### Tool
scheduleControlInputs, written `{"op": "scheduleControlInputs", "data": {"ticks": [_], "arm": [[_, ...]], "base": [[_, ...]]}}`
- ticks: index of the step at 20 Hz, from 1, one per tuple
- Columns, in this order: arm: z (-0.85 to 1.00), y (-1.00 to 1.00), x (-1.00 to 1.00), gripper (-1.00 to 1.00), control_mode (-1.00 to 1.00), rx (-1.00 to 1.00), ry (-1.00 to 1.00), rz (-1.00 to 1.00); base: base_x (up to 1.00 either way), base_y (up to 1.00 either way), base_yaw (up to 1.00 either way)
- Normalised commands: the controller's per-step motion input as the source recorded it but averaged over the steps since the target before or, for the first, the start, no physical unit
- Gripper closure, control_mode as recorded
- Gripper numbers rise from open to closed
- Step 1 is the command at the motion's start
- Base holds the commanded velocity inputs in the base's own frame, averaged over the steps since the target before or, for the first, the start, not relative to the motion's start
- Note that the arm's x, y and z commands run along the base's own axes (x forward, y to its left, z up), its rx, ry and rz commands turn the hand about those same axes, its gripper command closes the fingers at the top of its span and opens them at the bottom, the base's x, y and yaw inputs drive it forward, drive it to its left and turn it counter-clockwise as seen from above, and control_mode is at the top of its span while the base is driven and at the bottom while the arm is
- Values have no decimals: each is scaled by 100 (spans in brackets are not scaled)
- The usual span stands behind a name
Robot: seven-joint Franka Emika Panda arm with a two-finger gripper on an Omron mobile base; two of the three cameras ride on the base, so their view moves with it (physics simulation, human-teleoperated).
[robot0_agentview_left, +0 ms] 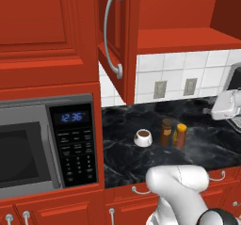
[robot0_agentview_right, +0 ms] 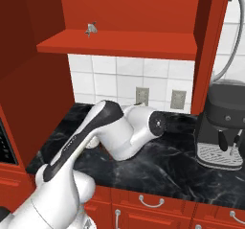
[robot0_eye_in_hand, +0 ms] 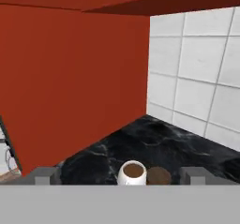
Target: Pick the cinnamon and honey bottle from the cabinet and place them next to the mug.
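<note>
Nearest to us, the gripper (robot0_eye_in_hand: 120, 174) looks out low over the black surface (robot0_agentview_left: 207, 144), its two grey tips spread wide with nothing between them; we judge it empty, though the tips barely show, so how wide it stands is hard to call.

Just beyond sits the mug (robot0_agentview_left: 143, 137), white, squat, dark liquid inside. Right beside it stands the cinnamon (robot0_agentview_left: 166, 132), a small brown bottle with a tan band, and next to that the honey bottle (robot0_agentview_left: 180, 135), amber with an orange top. Both are upright on the surface near the mug, so we reckon the task is about done.

How would they handle? Both look light and rigid, smooth-sided, likely a bit slippery. We'd take either one around the middle of the body, below the cap. They stand close together, so fingers closing on one could nudge the other, or tip the mug and spill it.

Further back: the tiled wall with two outlets (robot0_agentview_left: 160, 89), the open cabinet (robot0_agentview_left: 123, 40) door with its curved handle hanging overhead, a microwave (robot0_agentview_left: 47, 144) to the left, and a coffee machine (robot0_agentview_right: 225, 127) on the right.
</note>
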Motion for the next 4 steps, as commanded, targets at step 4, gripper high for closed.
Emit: {"op": "scheduleControlInputs", "data": {"ticks": [4], "arm": [[87,55,-70,-100,-100,0,0,-14]], "base": [[0,0,0]]}}
